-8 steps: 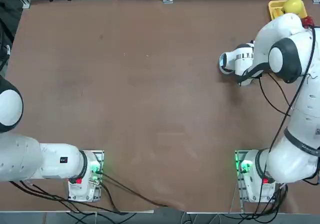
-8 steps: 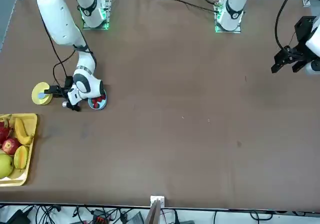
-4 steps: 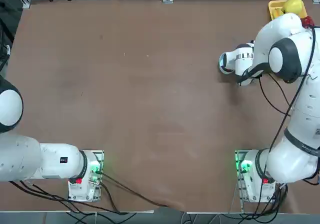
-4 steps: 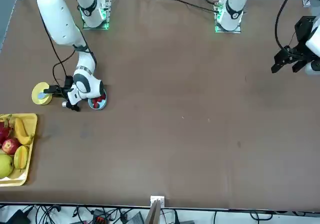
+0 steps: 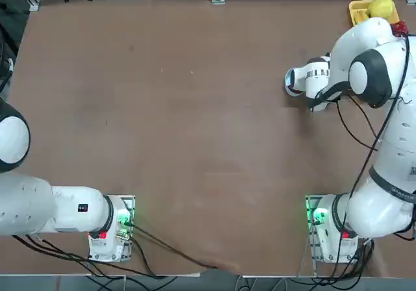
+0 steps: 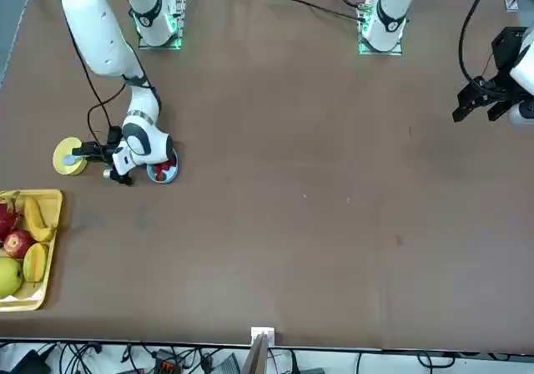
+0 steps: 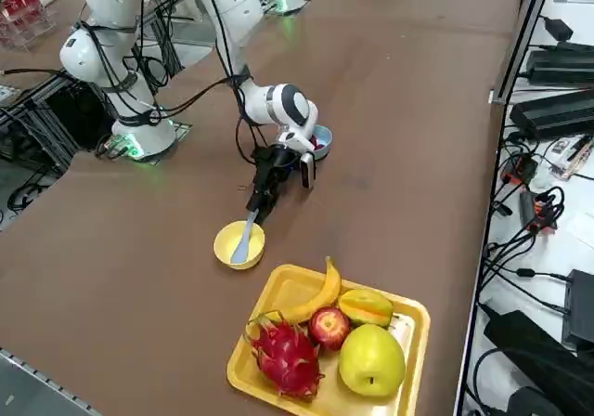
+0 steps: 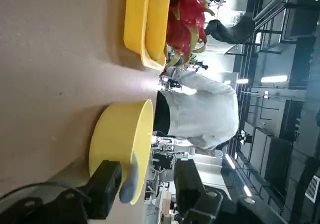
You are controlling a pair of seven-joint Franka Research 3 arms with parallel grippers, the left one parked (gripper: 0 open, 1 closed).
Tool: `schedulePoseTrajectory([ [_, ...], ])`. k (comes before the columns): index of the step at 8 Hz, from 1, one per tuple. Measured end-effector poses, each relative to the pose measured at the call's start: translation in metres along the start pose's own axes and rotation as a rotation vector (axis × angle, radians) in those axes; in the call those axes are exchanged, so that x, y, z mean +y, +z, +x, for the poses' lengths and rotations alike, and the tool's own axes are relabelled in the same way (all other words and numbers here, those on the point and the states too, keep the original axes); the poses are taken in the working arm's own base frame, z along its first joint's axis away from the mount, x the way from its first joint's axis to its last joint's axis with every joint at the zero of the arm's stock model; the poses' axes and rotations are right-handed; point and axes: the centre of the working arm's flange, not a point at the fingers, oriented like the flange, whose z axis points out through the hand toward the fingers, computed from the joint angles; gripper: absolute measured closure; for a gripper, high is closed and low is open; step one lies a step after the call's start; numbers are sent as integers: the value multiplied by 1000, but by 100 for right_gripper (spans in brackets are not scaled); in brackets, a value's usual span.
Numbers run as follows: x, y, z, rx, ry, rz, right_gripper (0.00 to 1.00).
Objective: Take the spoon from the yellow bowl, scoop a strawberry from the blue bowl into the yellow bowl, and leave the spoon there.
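Observation:
The yellow bowl (image 7: 238, 245) stands near the fruit tray, with the pale blue spoon (image 7: 244, 238) lying in it and its handle sticking out over the rim. My right gripper (image 7: 258, 199) is low over the table at that handle. In the wrist view the spoon handle (image 8: 129, 182) lies between the fingers, close against one finger (image 8: 106, 185), with a clear gap to the other, so the gripper (image 8: 147, 176) is open. The blue bowl (image 6: 163, 171) with small red strawberries (image 6: 166, 169) sits just behind the wrist, partly covered by it. In the top view the arm hides the yellow bowl.
A rectangular yellow tray (image 7: 278, 295) with a banana, apple, dragon fruit and other fruit lies close beside the yellow bowl at the table's corner. A person in a white top (image 8: 202, 109) shows beyond the table in the wrist view. Black cables trail along the right arm.

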Motion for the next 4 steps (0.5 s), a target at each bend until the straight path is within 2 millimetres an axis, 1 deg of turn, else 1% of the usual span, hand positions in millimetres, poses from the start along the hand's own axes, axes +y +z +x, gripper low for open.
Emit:
schedulePoseTrajectory([
  [4,-3,1,-2,-1,-7,-2,36],
])
